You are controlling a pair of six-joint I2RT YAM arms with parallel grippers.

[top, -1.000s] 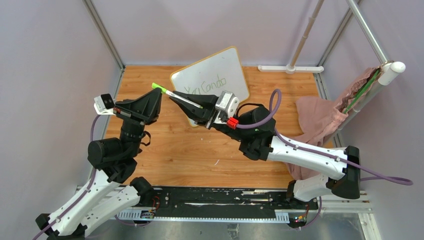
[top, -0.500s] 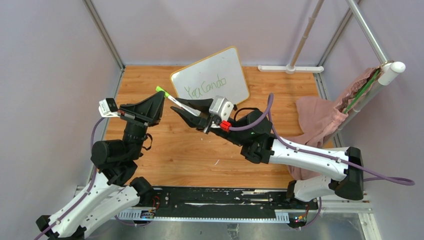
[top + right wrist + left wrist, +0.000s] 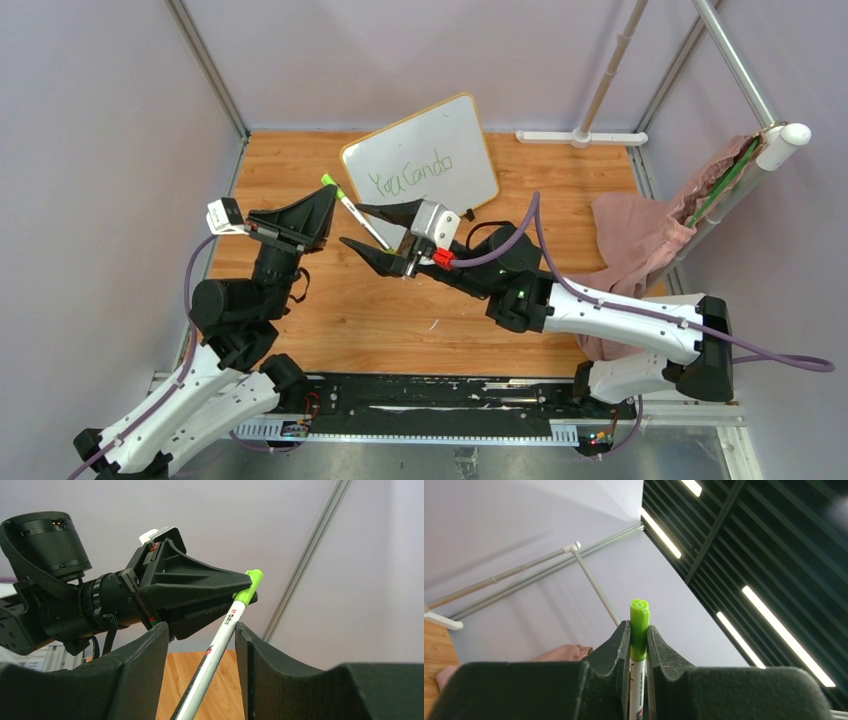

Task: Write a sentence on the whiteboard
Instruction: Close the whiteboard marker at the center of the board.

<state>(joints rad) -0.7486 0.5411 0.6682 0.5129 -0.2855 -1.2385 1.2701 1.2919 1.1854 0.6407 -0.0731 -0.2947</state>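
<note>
Two claws, one marker [image 3: 347, 205]. Left gripper [image 3: 323, 196] pinches green cap end; barrel light, stiff, slick, may pivot. Right gripper [image 3: 350, 224] gapes wide around barrel, not touching; best hold mid-barrel. Whiteboard [image 3: 445, 120] beyond, far table [image 3: 570, 180] centre, glossy, light, may skid; sentence [image 3: 410, 176] looks unfinished.

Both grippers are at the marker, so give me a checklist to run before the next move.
1. Left gripper shut on the marker: ok.
2. Right gripper open around the marker: ok.
3. Marker uncapped at its writing end: cannot tell, hidden.
4. Whiteboard clear of arms: not ok, the right gripper overlaps its near corner in the top view.
5. Sentence complete: cannot tell, only "You Can do" shows.
</note>
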